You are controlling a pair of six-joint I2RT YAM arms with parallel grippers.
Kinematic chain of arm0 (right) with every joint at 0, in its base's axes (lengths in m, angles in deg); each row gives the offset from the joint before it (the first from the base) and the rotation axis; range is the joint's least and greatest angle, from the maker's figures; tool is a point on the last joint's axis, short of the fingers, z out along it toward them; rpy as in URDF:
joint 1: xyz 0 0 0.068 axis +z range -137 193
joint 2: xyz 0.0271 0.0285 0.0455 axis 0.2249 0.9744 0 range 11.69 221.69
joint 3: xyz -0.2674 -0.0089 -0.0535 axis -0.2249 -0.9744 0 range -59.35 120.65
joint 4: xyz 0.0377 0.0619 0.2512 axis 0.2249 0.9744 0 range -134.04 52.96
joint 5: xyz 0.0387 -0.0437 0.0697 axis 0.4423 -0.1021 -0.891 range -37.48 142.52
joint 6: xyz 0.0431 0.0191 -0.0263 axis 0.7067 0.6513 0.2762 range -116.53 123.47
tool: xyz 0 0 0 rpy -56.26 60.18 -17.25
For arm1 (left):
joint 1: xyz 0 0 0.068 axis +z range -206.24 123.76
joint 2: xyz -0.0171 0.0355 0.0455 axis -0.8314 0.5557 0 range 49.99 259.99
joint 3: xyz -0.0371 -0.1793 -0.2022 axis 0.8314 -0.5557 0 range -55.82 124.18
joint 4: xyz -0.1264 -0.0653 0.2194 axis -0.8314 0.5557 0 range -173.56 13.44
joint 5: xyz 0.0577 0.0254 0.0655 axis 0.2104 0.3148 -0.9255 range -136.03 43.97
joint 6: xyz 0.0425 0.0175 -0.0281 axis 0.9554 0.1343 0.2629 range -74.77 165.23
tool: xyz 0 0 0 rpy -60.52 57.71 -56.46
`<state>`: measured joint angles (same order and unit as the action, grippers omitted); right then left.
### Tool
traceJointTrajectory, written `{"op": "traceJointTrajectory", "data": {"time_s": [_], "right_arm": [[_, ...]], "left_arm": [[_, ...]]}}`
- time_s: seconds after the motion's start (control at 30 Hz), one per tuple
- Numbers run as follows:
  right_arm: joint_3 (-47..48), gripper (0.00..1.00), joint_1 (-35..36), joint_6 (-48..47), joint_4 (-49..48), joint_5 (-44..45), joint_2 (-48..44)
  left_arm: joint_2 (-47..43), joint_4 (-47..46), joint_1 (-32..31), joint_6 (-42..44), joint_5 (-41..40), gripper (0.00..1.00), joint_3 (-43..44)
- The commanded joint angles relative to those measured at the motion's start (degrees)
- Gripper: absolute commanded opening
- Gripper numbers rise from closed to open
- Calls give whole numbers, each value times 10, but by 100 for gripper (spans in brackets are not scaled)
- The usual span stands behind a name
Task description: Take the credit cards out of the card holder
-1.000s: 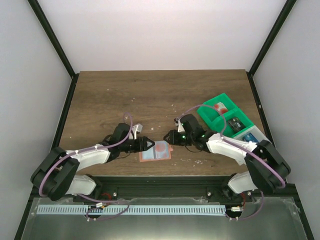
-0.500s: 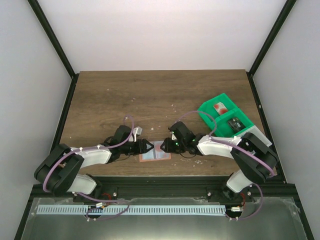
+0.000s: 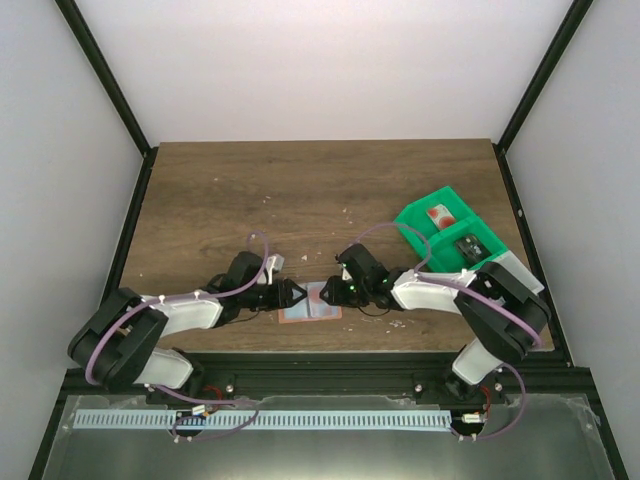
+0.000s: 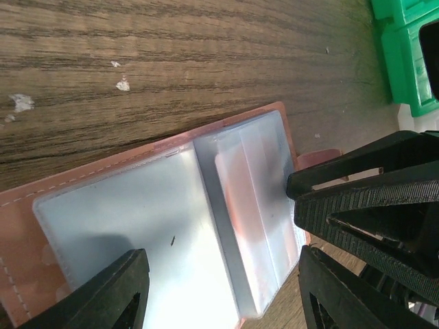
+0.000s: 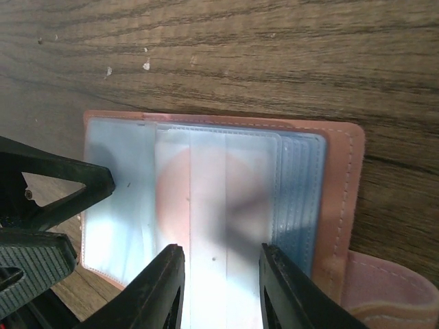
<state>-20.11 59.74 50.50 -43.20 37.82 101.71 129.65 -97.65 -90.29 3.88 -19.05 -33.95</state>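
The card holder [image 3: 311,304] lies open at lower centre beneath my left end effector [image 3: 298,294] and right end effector [image 3: 323,293], both spread, gripping nothing.

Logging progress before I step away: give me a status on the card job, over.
Jaws open on left gripper and right gripper, both low over the card holder. Holder lies open flat, reddish card in a clear sleeve. Nothing blocking.

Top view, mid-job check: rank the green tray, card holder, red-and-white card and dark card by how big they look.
1. green tray
2. card holder, partly covered by the jaws
3. red-and-white card and dark card: they look alike, so no ranking
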Motion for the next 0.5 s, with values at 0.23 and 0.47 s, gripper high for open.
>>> {"op": "traceJointTrajectory", "data": {"time_s": [0.23,0.47], "right_arm": [[-22,33,2,24,-72,-52,16],[-26,33,1,35,-113,-87,24]], "left_arm": [[-10,0,2,12,-12,60,-21],[-10,2,2,12,-7,55,-18]]}}
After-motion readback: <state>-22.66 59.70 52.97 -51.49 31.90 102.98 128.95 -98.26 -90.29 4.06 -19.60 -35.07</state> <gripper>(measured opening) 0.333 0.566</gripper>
